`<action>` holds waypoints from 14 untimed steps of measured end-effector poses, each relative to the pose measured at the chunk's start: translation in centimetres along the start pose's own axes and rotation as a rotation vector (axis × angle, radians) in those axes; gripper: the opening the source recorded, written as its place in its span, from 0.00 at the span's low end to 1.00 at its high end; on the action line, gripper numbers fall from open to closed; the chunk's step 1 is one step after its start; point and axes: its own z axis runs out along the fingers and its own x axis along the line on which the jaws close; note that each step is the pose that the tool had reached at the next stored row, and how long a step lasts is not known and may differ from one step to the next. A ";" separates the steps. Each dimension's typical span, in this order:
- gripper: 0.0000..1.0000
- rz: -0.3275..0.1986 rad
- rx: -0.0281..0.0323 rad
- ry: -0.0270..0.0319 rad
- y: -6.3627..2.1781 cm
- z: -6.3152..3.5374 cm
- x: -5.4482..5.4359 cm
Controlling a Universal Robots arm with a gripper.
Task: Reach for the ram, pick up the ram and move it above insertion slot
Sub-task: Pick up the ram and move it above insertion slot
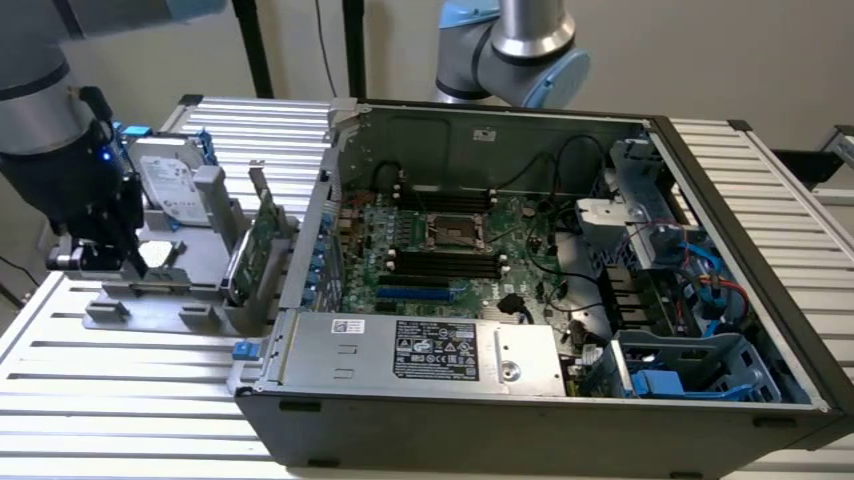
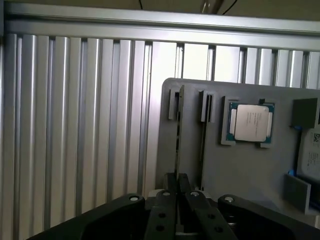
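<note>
While the ram stands in its gray holder, the claw pinches it.

**A:** Anything legible on the power supply?
**B:** It carries a black label with white print and marks, but no word comes out. The white sticker beside it is the same.
**A:** The hard drive?
**B:** A pale label on its face, unreadable.
**A:** And the processor on the grey holder?
**B:** Faint lines of print on its metal lid; none can be made out.
</note>
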 end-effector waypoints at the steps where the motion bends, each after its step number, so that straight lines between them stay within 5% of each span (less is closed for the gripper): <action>1: 0.13 0.000 -0.0004 0.0000 -0.08 -0.46 0.0; 7: 0.13 0.000 -0.0016 -0.0001 -1.09 -3.23 0.0; 14: 0.13 0.000 -0.0044 -0.0002 -3.49 -6.50 0.1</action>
